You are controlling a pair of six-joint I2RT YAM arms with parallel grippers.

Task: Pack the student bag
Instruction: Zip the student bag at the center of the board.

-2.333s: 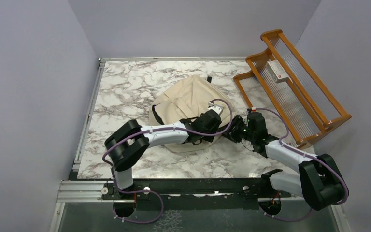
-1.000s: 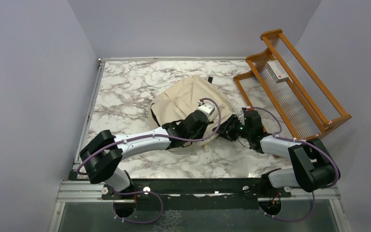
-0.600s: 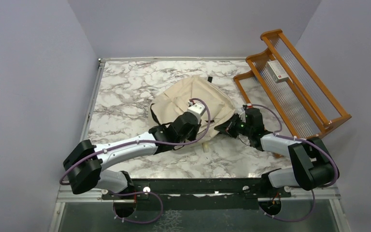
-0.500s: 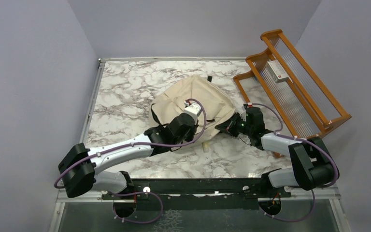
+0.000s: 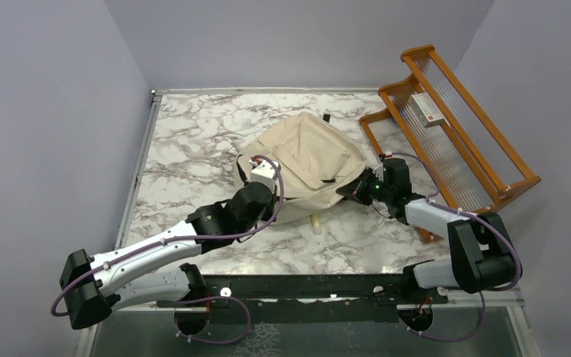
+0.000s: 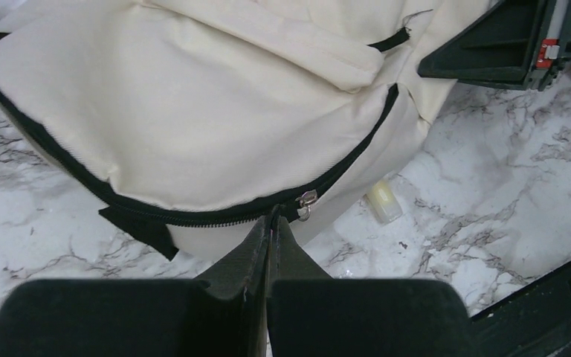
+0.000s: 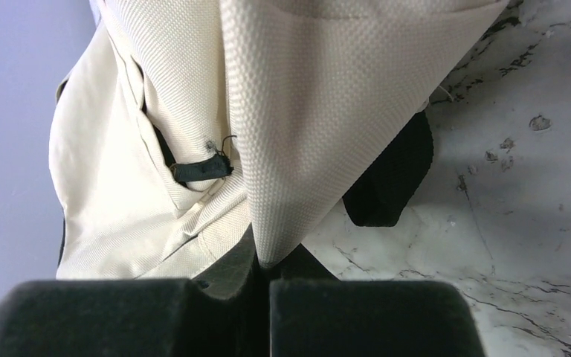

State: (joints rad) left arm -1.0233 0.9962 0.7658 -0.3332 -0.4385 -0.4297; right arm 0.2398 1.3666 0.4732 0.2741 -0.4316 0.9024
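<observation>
The student bag (image 5: 308, 158) lies flat on the marble table, cream fabric with a black zipper (image 6: 193, 216) along its near edge. My left gripper (image 6: 271, 217) is shut at that zipper line, pinching the pull beside the metal slider (image 6: 307, 202). From above, the left gripper (image 5: 271, 210) is at the bag's near left edge. My right gripper (image 7: 268, 262) is shut on a fold of cream fabric at the bag's right corner, where the top view shows this right gripper (image 5: 357, 192). A black strap tab (image 7: 390, 175) shows beside the fold.
A small cream stick-shaped item (image 5: 316, 223) lies on the table just in front of the bag. A wooden rack (image 5: 483, 156) stands at the right, holding a white box (image 5: 426, 109). Grey walls enclose the table on three sides.
The left arm has swept left along the bag's near edge with its gripper shut. The right gripper has closed on the bag's right corner, and the bag now lies flatter and stretched.
</observation>
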